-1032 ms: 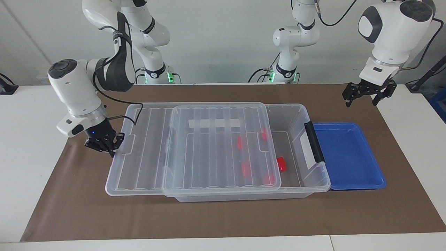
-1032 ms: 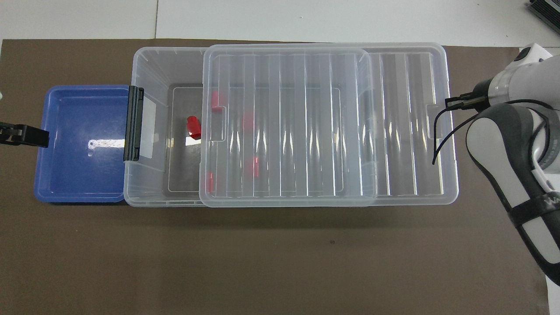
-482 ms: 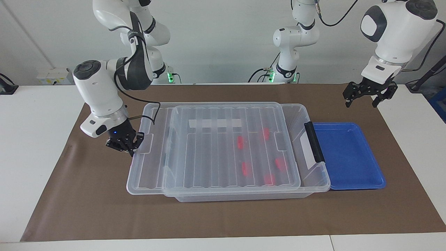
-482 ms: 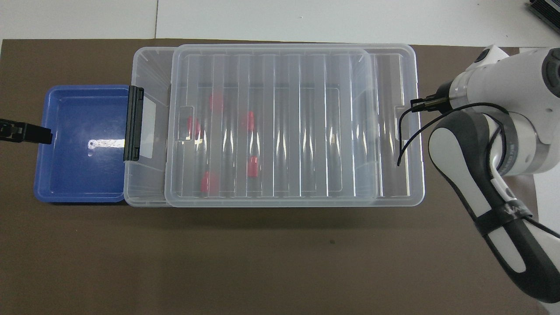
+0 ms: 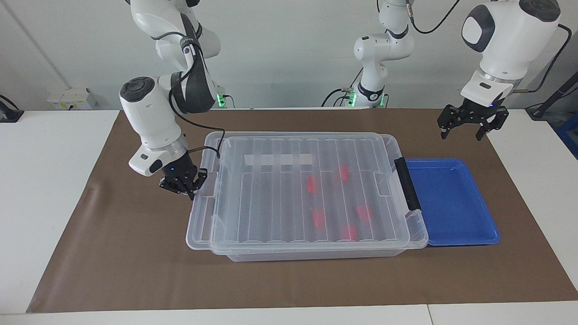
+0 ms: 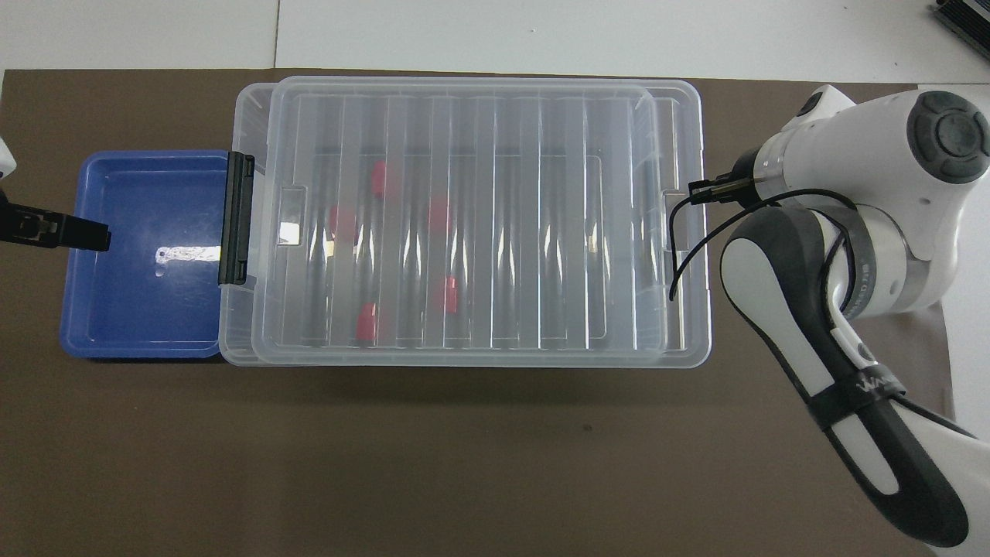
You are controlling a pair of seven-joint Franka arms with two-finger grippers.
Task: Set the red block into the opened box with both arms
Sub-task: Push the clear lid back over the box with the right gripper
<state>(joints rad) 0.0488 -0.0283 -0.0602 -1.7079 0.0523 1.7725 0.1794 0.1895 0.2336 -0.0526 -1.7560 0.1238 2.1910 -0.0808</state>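
Clear lid (image 5: 298,189), light and slippery; we judge right gripper (image 5: 183,184) closed, probably pinching its tab; left gripper (image 5: 468,122) gapes.

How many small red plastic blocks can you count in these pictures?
5, all inside the large clear plastic box under its ribbed clear lid. None seem hidden.

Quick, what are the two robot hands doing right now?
Left gripper: open, holding nothing, up over the mat near the blue tray.
Right gripper: shut on the lid of the box.
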